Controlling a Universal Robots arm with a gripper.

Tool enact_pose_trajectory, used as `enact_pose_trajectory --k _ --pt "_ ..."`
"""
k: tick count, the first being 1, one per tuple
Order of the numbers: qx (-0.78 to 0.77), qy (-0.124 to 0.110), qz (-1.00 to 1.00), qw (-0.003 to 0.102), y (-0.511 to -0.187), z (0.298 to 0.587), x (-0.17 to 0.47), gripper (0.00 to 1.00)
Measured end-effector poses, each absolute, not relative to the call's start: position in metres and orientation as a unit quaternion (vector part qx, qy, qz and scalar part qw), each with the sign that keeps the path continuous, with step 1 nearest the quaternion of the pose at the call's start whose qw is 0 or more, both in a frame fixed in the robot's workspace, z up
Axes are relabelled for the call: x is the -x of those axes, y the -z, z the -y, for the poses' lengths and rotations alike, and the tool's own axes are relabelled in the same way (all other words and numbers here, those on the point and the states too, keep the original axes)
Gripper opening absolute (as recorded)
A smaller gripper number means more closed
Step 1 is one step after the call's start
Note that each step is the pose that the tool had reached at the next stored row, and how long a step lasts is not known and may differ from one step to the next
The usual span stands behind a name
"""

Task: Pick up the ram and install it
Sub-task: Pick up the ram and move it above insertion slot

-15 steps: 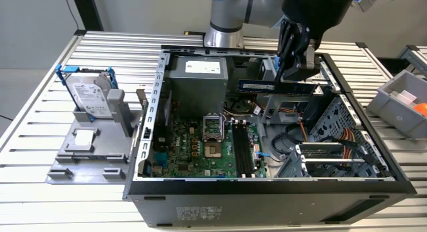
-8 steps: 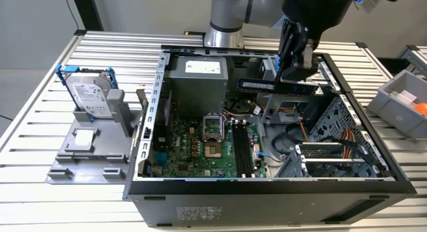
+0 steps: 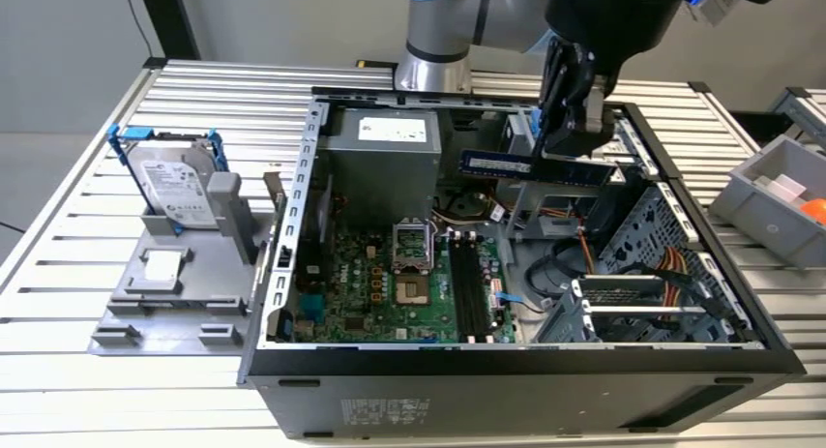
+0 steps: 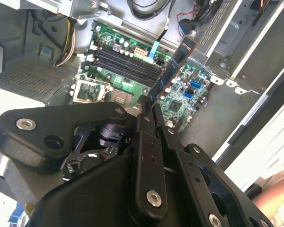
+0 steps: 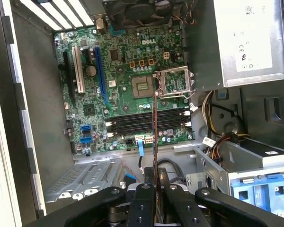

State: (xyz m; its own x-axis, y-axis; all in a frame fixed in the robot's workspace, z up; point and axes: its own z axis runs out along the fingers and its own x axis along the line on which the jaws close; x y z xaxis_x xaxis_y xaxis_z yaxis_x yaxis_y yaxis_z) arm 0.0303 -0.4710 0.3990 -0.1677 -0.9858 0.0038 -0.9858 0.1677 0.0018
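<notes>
The black gripper (image 3: 571,150) clamps the thin blue ram stick (image 3: 498,164), picked up but unseated, at one o'clock from the green motherboard (image 3: 374,283) in the exterior view

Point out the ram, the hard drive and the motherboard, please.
ram (image 3: 497,164): exterior view, on its blue end that sticks out.
hard drive (image 3: 174,185): exterior view, on the middle of its labelled face.
motherboard (image 3: 368,301): exterior view, on its green surface.

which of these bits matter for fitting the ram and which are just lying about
For the job:
ram, held by the gripper
memory slots
motherboard

Just lying about:
hard drive
grey stand
grey bin
</notes>
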Motion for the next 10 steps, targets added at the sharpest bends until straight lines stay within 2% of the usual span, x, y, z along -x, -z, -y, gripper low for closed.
enact_pose_trajectory --k 10 --pt "-0.638 -0.001 0.770 0.002 -0.3990 0.4710 -0.0303 0.00"
